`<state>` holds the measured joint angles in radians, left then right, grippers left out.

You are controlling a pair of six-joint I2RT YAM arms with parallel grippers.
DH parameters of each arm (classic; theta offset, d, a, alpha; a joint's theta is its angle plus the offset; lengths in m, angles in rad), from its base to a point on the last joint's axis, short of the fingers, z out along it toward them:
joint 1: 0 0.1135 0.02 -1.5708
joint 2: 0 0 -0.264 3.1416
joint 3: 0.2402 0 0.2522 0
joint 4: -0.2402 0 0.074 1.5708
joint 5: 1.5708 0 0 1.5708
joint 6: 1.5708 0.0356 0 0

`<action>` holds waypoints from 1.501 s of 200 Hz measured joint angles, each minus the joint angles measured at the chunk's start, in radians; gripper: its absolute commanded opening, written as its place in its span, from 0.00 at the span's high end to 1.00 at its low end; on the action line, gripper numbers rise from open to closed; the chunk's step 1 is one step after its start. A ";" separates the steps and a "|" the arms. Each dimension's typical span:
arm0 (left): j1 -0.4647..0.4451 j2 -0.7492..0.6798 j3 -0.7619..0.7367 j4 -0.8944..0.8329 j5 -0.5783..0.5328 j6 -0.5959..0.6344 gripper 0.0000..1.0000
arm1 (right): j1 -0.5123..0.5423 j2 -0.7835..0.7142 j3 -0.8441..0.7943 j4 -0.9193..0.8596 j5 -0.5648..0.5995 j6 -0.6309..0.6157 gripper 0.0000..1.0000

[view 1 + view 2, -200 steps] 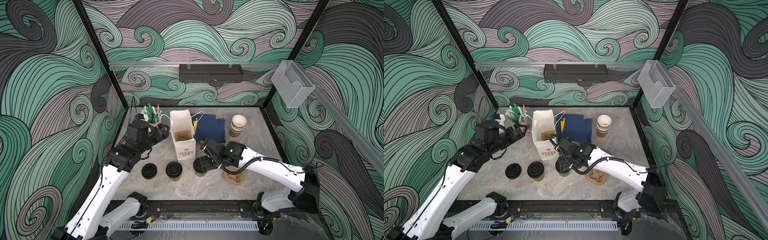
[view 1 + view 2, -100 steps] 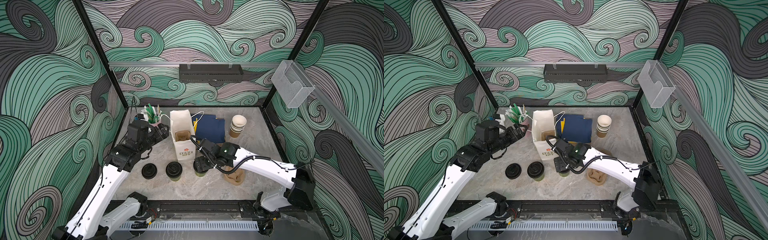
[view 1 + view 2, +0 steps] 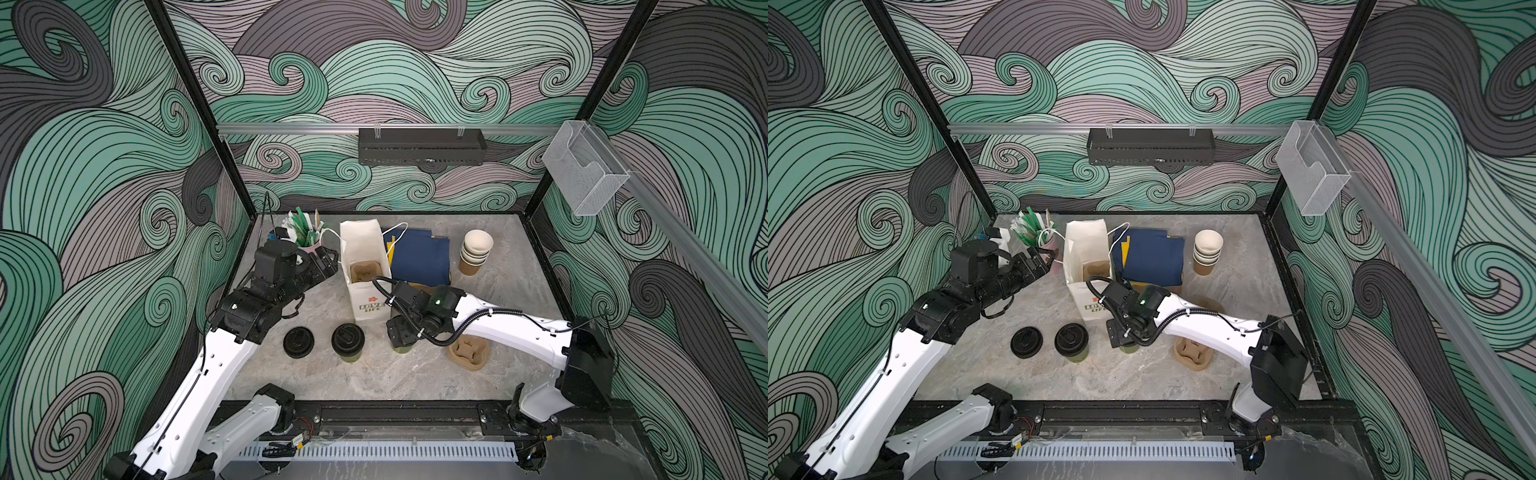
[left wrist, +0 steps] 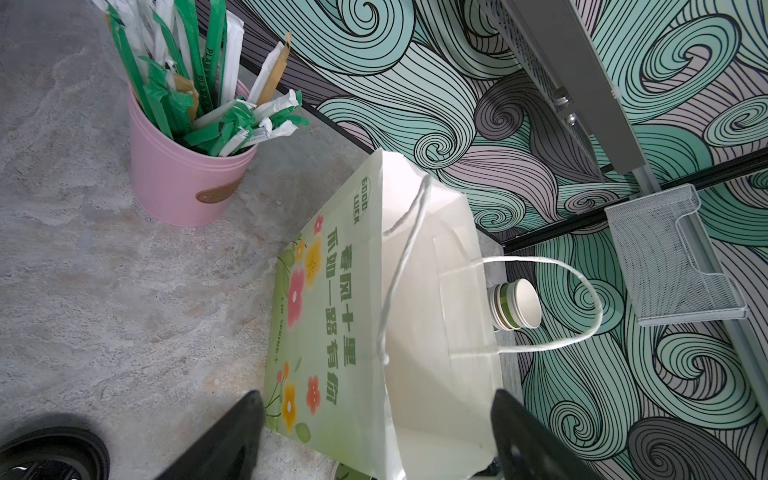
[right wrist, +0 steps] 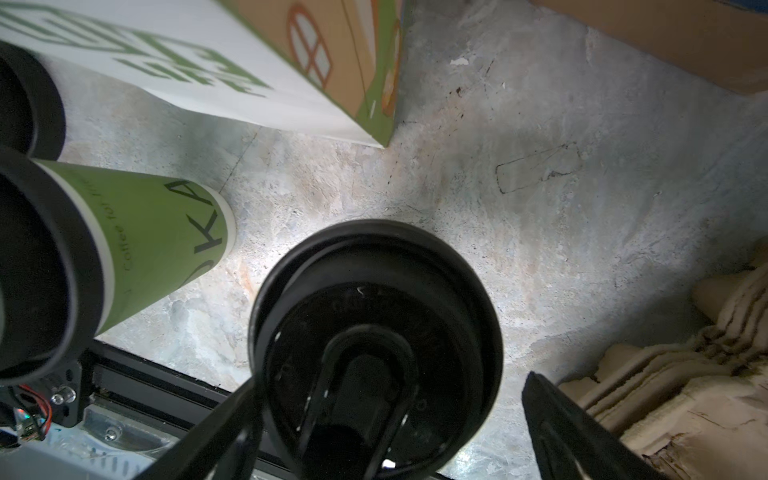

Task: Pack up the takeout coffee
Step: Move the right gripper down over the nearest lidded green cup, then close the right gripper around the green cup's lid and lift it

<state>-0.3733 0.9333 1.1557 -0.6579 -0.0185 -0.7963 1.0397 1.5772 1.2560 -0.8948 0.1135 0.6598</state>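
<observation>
Shifted leftward, right hand (image 5: 390, 382) straddles a lidded cup (image 5: 374, 291), spread apart; left hand (image 4: 378, 399) apart too; grey marbled surface (image 3: 374, 374), swirl-patterned walls (image 3: 374, 62); bag (image 3: 361, 249) reads "LOVE LIFE".

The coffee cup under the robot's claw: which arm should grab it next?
Right, probably. The right gripper hangs open directly over that lidded cup, one finger on each side. The left gripper is open too, but points at the paper bag, away from that cup.
</observation>
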 measured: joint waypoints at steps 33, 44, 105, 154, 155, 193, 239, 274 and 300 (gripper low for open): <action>0.000 0.001 0.000 0.000 0.000 0.000 0.13 | 0.000 0.000 0.007 -0.037 0.049 0.010 0.08; 0.000 0.001 0.000 0.000 0.001 0.000 0.13 | 0.000 0.000 0.007 -0.045 0.059 0.012 0.10; 0.000 0.014 0.000 0.005 0.004 0.000 0.13 | 0.000 0.011 0.038 -0.076 0.073 0.019 0.16; 0.000 0.014 0.000 0.008 0.005 0.000 0.13 | 0.000 0.011 0.039 -0.091 0.069 0.027 0.19; 0.000 0.014 0.000 0.008 0.005 0.000 0.13 | 0.000 0.011 0.039 -0.091 0.069 0.027 0.19; 0.000 0.014 0.000 0.008 0.005 0.000 0.13 | 0.000 0.011 0.038 -0.090 0.062 0.033 0.20; 0.000 0.014 0.000 0.008 0.005 0.000 0.13 | 0.000 0.011 0.038 -0.090 0.061 0.034 0.19; 0.000 0.014 0.000 0.008 0.005 0.000 0.13 | 0.000 0.021 0.038 -0.091 0.058 0.036 0.18; 0.000 0.014 0.000 0.008 0.005 0.000 0.13 | 0.000 0.024 0.038 -0.092 0.059 0.037 0.18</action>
<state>-0.3733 0.9474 1.1557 -0.6498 -0.0135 -0.7967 1.0397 1.6016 1.2938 -0.9863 0.1722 0.6964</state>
